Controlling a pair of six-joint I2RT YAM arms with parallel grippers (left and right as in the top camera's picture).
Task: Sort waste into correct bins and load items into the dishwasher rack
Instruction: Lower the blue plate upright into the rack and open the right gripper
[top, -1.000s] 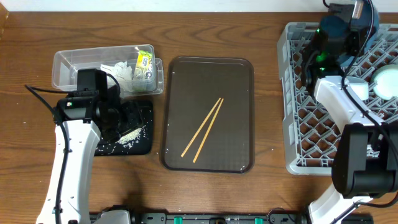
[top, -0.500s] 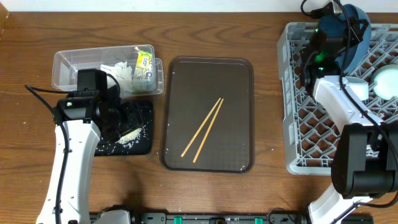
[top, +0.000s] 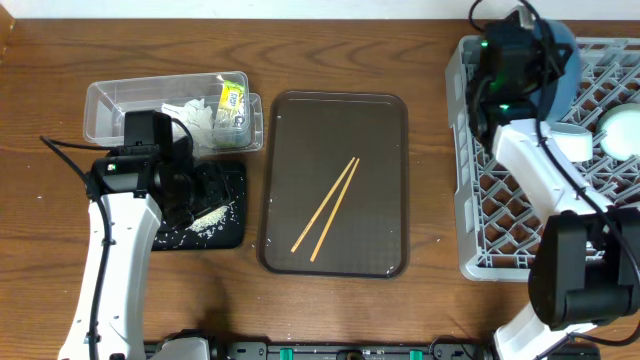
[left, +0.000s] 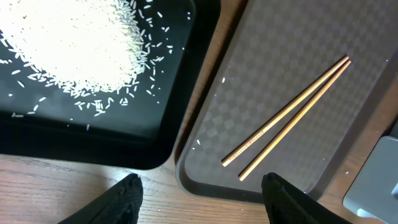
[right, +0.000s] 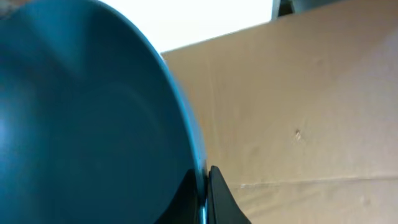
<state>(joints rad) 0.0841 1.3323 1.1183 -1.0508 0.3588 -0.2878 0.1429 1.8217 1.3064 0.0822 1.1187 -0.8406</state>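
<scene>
Right gripper (right: 204, 186): clamped tight on the rim of the blue plate (right: 81, 124), fingers pinching its edge. The plate is up on edge over the far left corner of the rack (top: 520, 230), with the wall behind it in the wrist view. Can't tell from overhead whether its lower edge touches the pegs, as the arm hides it. A pale bowl (top: 620, 130) sits in the rack at the right edge.

Left gripper (left: 200, 202): jaws partly open, nothing between them. It hangs over the near right corner of the black tray (left: 93, 137), just beside the brown tray (left: 249, 93).

Rice (left: 74, 43) is heaped in the black tray, with loose grains scattered around the heap. Two chopsticks (left: 286, 118) lie side by side, diagonally, on the brown tray, meeting at the far ends.

The clear tub (top: 115, 105) is just behind the black tray, holding the tissue (top: 195, 118) and the wrapper (top: 232, 100) at its right end. All of it sits on the wooden bench (top: 430, 60).
</scene>
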